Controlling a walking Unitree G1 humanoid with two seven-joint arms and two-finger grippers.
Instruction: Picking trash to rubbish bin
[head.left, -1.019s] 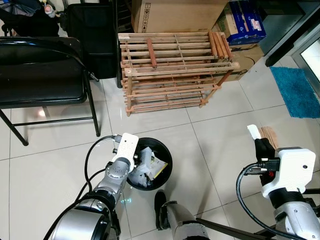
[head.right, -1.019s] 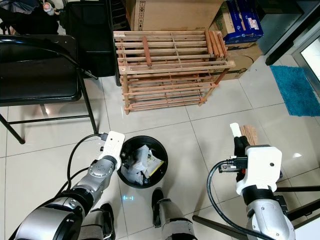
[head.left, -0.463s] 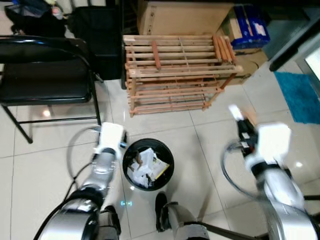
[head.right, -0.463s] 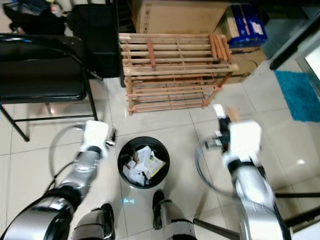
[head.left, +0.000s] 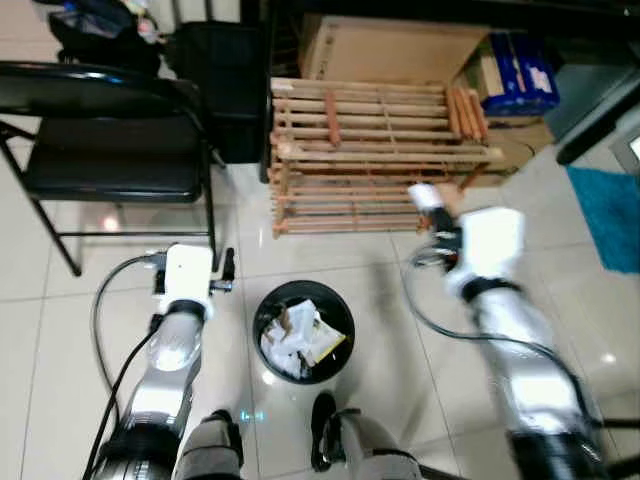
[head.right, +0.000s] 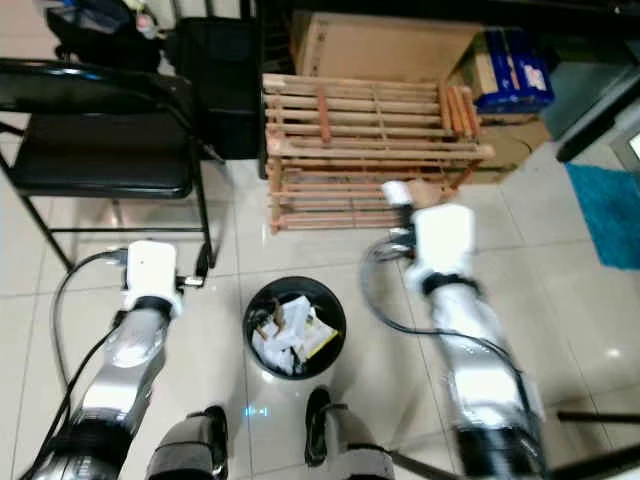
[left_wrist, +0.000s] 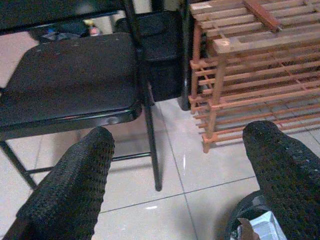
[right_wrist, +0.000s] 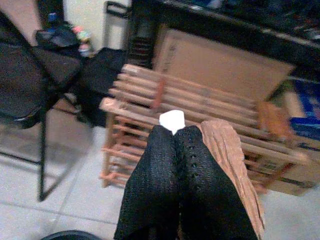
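Right end effector (right_wrist: 175, 131) pinches white trash (right_wrist: 171, 119); center it over the bin (head.left: 303, 331) before releasing. Left end effector (left_wrist: 175, 165) open.

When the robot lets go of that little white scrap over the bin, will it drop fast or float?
The white scrap looks tiny and thin, pinched at the tip of the right pincer, so it is probably very light and may flutter. It likely bends easily, like the crumpled paper in the bin.

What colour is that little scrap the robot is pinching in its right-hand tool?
White. The scrap pokes out from the shut right tool, clearest in the right wrist view.
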